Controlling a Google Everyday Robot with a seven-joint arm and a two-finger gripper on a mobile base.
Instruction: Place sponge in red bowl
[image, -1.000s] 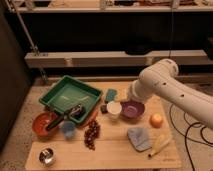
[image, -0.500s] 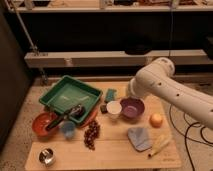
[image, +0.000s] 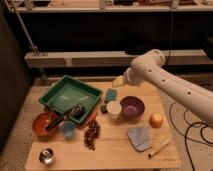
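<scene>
Whether the jaws stand wide or narrow I cannot tell. The gripper (image: 119, 81) shows only as a pale tip at the end of the white arm (image: 165, 82), hanging just behind and above the sponge (image: 110, 95). The sponge lies flat on the worktop (image: 115, 156), just beside the right corner of the green tray (image: 67, 95) and close behind the white cup (image: 113, 109). It does not look lifted yet, so the step in hand appears to be the reach and grasp. A straight descent would serve best, taking the block across its narrower side, clear of cup and tray wall. The red bowl (image: 37, 121) sits well apart at the front left, with a dark utensil (image: 65, 120) lying across it. The carry should therefore pass high over the tray and release toward the bowl's open left side.
</scene>
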